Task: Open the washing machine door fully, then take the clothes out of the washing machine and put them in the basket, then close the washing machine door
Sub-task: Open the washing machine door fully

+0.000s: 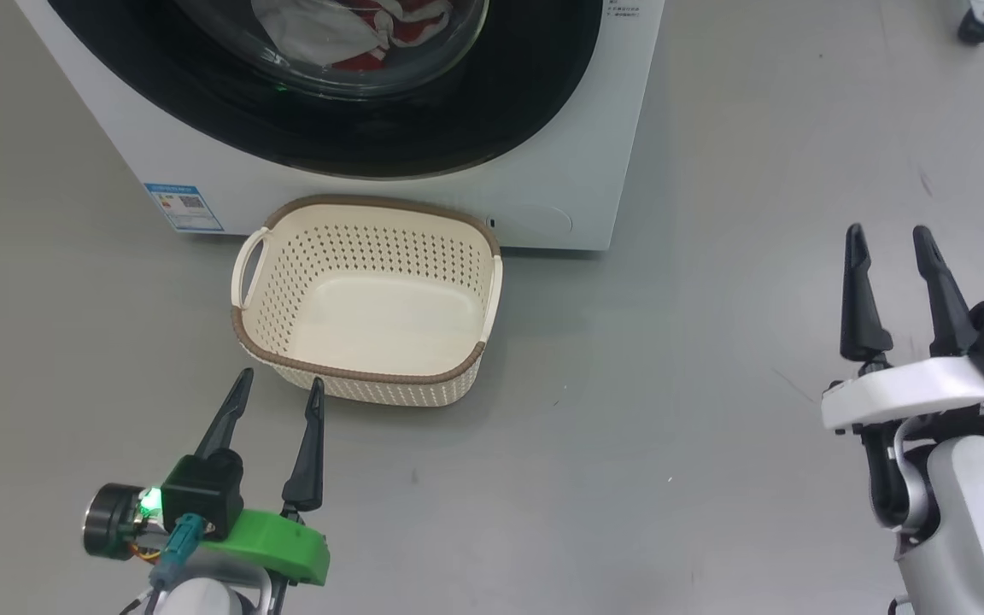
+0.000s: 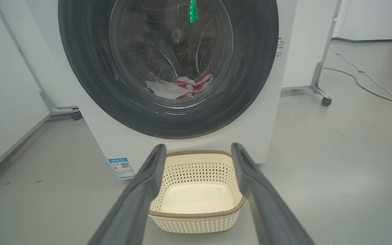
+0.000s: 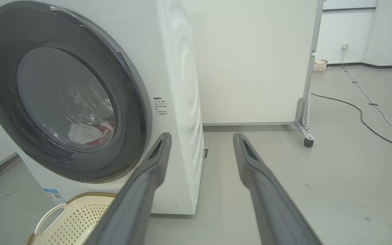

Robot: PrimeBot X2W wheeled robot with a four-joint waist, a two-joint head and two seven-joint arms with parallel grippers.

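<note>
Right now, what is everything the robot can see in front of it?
washing machine: one, white, on the floor ahead
washing machine door: one, black rim, clear glass, shut
clothes: small heap, red and white, behind the door glass
basket: one, cream, brown rim, floor before the machine
sticker: one, blue, machine's lower front
partition panels: two, white, one on each side of the machine
cable: one, dark, floor beyond the right panel
left gripper: one, dark fingers, open, near the basket
right gripper: one, dark fingers, open, right of the machine
</note>
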